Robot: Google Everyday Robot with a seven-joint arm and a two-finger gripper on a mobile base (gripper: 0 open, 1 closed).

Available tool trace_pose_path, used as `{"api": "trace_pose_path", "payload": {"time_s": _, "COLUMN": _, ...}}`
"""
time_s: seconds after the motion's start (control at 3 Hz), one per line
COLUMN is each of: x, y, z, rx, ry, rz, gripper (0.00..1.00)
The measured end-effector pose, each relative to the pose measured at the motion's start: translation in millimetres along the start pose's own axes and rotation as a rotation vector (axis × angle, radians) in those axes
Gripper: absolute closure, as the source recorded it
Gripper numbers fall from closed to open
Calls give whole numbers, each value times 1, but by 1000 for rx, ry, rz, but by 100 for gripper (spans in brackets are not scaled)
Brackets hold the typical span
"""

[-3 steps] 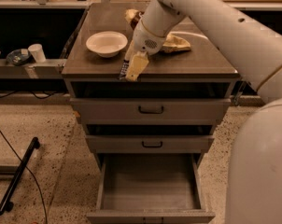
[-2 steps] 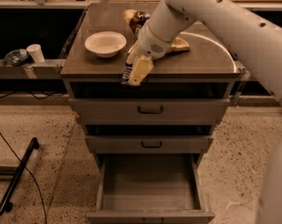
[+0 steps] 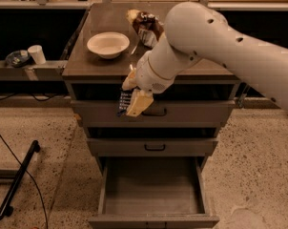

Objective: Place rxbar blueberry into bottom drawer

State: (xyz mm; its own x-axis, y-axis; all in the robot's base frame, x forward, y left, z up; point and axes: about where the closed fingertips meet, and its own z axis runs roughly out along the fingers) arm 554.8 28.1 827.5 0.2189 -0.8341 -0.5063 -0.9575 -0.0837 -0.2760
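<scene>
While my pincer (image 3: pixel 136 100) hung before the top drawer (image 3: pixel 196 112), clamped on the bar (image 3: pixel 124 99), I judged it held out past the bench (image 3: pixel 106 67) edge to clear a drop into the open bottom drawer (image 3: pixel 153 190).

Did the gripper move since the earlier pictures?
Yes. The gripper, holding the rxbar blueberry, went out past the front edge of the cabinet top.

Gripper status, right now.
Gripper: closed, holding the rxbar blueberry, in front of the top drawer; the open bottom drawer is lower down.
</scene>
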Motion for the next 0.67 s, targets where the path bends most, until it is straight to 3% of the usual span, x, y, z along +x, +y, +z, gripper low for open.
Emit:
{"api": "trace_pose_path", "payload": {"time_s": 0.33, "x": 3, "y": 7, "z": 9, "rx": -20, "ry": -5, "rz": 4, "gripper": 100}}
{"api": "trace_pose_path", "payload": {"time_s": 0.67, "x": 25, "y": 21, "z": 49, "rx": -31, "ry": -157, "rz": 29, "gripper": 100}}
